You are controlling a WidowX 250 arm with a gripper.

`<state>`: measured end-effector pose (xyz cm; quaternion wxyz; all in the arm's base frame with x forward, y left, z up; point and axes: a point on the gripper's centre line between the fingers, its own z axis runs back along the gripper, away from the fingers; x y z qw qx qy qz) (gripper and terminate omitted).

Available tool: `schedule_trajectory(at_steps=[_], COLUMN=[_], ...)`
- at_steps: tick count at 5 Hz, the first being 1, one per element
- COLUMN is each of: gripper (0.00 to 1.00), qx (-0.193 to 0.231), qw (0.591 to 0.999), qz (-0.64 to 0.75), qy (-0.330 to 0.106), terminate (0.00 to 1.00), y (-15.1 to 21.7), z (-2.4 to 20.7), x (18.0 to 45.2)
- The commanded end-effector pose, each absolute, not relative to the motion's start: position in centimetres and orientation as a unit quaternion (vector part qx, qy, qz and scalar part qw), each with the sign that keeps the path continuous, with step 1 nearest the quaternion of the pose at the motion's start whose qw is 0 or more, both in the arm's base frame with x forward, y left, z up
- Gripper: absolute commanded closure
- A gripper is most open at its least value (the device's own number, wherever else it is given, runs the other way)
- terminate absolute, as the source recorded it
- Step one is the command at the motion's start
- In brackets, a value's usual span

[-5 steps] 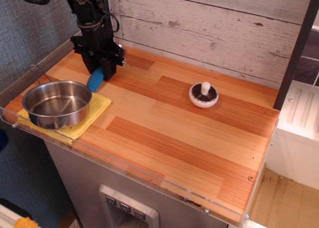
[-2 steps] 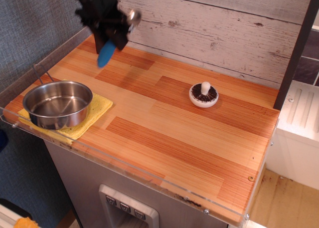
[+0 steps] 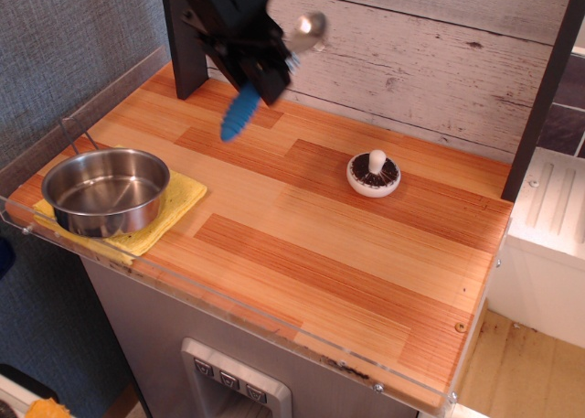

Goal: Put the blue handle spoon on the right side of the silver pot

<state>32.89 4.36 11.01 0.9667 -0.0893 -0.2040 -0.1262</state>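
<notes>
The blue handle spoon (image 3: pixel 265 80) is off the table, clamped in the gripper (image 3: pixel 260 69) and carried tilted in the air: its ribbed blue handle points down and to the left, while the shiny metal bowl of the spoon sticks up to the right, in front of the pale plank wall (image 3: pixel 411 61). The fingers are closed on the spoon somewhere along its middle; the exact contact is hidden by the dark body of the gripper.

The silver pot (image 3: pixel 105 191) stands at the left end of the wooden table (image 3: pixel 366 253) on a yellow cloth (image 3: pixel 178 203), its thin wire handle reaching up at the back left. The pot looks empty. A small white and brown mushroom toy (image 3: pixel 373 175) sits well apart from the pot, toward the right of the table.

Judging from this, the pick is done and the carry is under way, but the placing is not. The spoon hangs above the back of the table, up and to the right of the pot, not yet low. What is left is to bring it down onto the bare wood between pot and mushroom, close to the pot's right side, and let go
</notes>
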Motion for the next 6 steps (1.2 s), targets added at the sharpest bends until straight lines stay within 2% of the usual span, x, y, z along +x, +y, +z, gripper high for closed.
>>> schedule_trajectory(at_steps=[1, 2, 4, 5, 6], gripper=[1.0, 1.0, 1.0, 1.0, 0.0], qx=[-0.011, 0.009, -0.008, -0.003, -0.001], qw=[0.981, 0.987, 0.992, 0.993, 0.994], qz=[-0.1, -0.062, -0.048, -0.055, -0.058], qy=[-0.163, -0.145, -0.119, -0.101, -0.088], terminate=[0.0, 0.0, 0.0, 0.0, 0.0], y=[4.0, 5.1, 3.2, 2.4, 2.5], z=[8.8, 6.9, 3.7, 2.4, 1.8], x=[29.2, 29.1, 29.8, 29.5, 29.2])
